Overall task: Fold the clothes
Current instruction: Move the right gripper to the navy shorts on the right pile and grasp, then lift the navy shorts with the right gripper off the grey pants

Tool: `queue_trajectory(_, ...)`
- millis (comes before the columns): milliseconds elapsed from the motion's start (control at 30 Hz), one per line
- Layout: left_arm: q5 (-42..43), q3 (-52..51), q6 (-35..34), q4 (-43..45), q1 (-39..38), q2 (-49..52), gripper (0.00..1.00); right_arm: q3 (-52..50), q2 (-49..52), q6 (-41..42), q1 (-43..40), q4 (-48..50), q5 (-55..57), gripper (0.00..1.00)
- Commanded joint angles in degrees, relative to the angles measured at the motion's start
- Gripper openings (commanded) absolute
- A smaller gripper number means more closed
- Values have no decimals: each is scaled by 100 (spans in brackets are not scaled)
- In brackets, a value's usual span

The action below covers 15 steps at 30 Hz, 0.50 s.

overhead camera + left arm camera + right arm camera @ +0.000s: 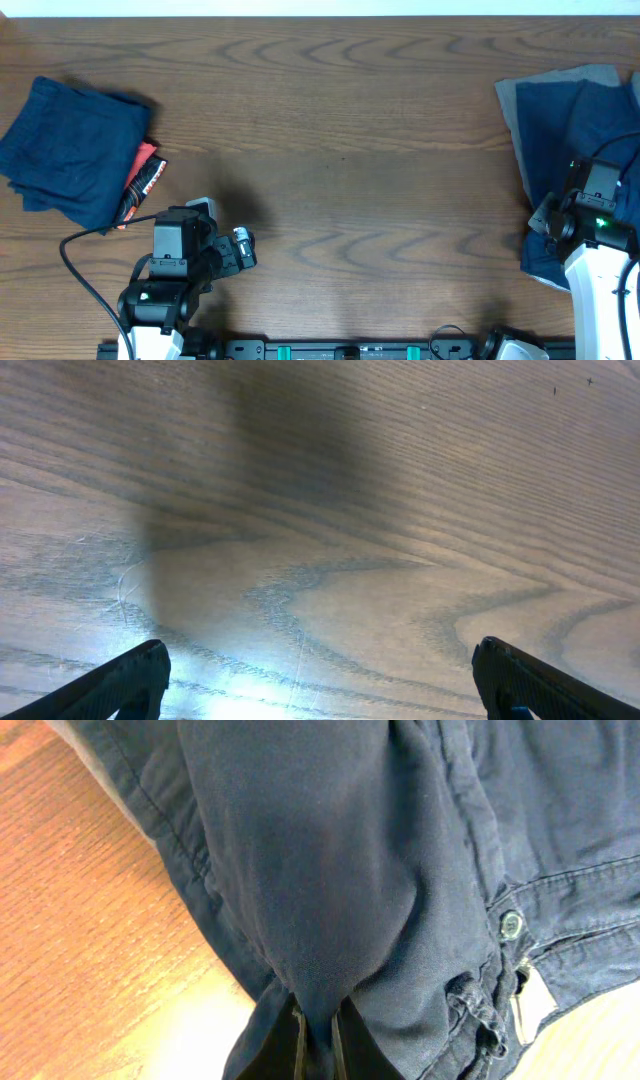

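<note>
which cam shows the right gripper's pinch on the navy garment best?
Right wrist: the right gripper is shut on a fold of the navy garment, fabric bunched between its fingertips. Overhead shows the garment at the right of the table, but the arm hides the pinch. Left wrist shows only bare wood.

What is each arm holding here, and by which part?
The right gripper pinches a bunched fold of the navy garment; the left gripper is open, holding nothing.
</note>
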Motion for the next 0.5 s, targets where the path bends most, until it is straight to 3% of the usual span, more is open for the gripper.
queue_trajectory(0,11,105,-11,0,24,4,98,125,-70,-103,-26,-7,243,4)
queue_trajectory(67,11,105,-9,0,24,4,98,125,-70,-103,-26,-24,243,4)
queue_trajectory(167,11,105,-9,-2,24,4,98,125,-70,-103,-26,-24,243,13)
queue_trajectory(333,11,105,-9,0,24,4,98,125,-68,-103,-26,-96,243,13)
queue_trajectory(467,11,105,-9,0,24,4,98,125,-68,-103,-26,-107,243,1)
